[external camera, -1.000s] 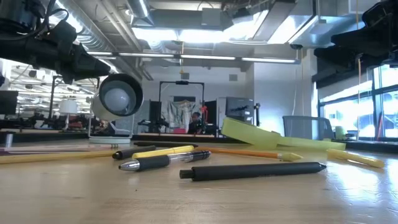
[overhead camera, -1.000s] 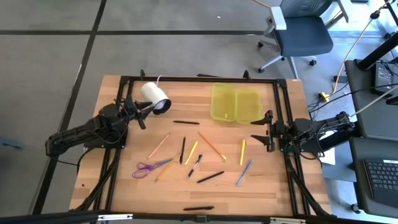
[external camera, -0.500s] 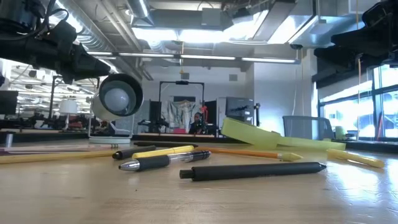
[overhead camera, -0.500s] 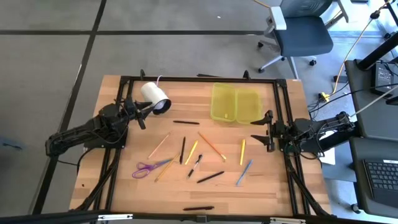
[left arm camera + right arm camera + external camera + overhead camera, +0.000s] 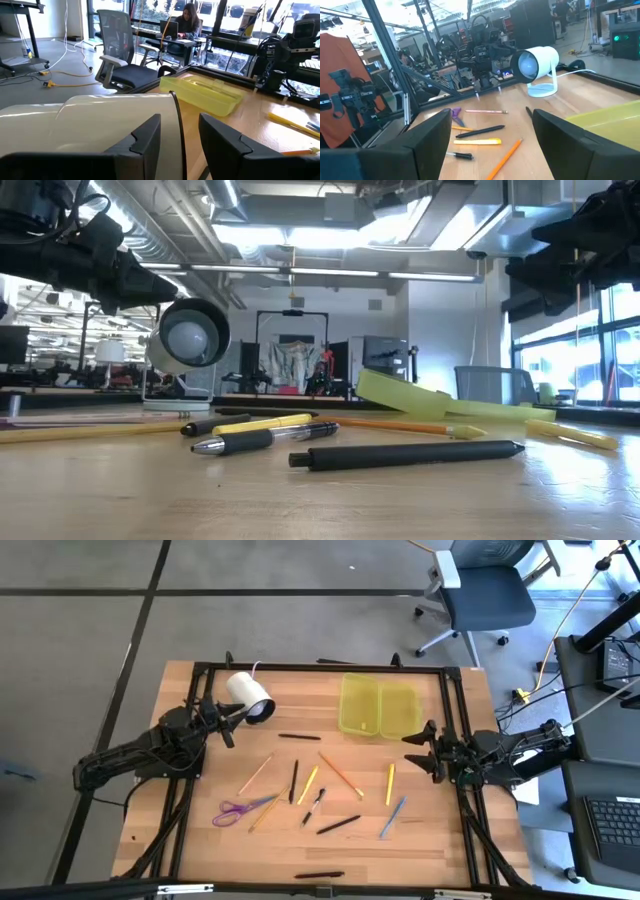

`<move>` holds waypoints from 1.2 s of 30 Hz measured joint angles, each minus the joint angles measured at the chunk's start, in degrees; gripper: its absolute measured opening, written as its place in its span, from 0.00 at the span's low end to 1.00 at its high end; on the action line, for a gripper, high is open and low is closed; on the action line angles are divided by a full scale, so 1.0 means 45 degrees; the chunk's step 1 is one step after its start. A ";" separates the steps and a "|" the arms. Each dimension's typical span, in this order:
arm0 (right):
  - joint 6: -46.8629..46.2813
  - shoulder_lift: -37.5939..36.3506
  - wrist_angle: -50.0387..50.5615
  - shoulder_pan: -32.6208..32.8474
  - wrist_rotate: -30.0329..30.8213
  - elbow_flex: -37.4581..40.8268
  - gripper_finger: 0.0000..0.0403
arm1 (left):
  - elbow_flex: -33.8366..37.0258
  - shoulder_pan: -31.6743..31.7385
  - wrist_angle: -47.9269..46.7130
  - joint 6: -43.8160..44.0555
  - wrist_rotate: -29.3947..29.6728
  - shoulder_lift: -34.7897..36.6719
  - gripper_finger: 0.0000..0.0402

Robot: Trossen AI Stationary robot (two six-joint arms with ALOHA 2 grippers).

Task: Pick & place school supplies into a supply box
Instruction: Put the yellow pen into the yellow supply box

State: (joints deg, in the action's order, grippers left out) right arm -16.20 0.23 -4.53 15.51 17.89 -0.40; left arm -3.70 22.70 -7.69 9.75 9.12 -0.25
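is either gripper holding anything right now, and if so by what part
Nothing is held. The left gripper is open beside the white lamp, not gripping it. The right gripper is open above the table, clear of the pencils and the yellow case.

The right claw (image 5: 490,145) is seen spread wide above the desk (image 5: 600,100), where pencils (image 5: 506,156), purple scissors (image 5: 456,114) and a white lamp (image 5: 537,67) are laid.

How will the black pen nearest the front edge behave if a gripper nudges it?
The black pen looks round and lies flat on bare wood, so a sideways nudge probably rolls it. It looks thin and rigid, likely light, so it should slide or spin rather than bend. A low, thin body may slip from a wide grip.
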 joint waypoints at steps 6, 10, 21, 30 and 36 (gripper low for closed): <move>0.1274 0.0000 -0.0098 -0.0001 0.0081 0.0000 0.70 | 0.0002 0.0002 0.0001 0.0001 0.0001 -0.0001 0.32; 0.0845 0.0037 0.0137 -0.0001 0.0103 -0.0267 0.70 | 0.0004 0.0001 -0.0004 0.0003 -0.0003 0.0004 0.32; -0.5249 0.4781 0.7558 -0.0003 0.0975 -0.5151 0.70 | 0.0000 0.0005 0.0001 -0.0002 0.0001 -0.0001 0.32; -1.0825 1.1568 0.9811 0.0000 -0.1012 -0.7652 0.70 | 0.0000 0.0003 0.0001 0.0001 0.0054 0.0001 0.32; -1.2594 1.5190 0.9815 -0.0003 -0.2053 -0.8659 0.70 | 0.0003 0.0002 0.0001 -0.0002 0.0054 0.0001 0.32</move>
State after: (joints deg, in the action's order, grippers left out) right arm -72.88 68.58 39.64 15.49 8.65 -39.37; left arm -3.69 22.71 -7.68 9.74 9.37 -0.24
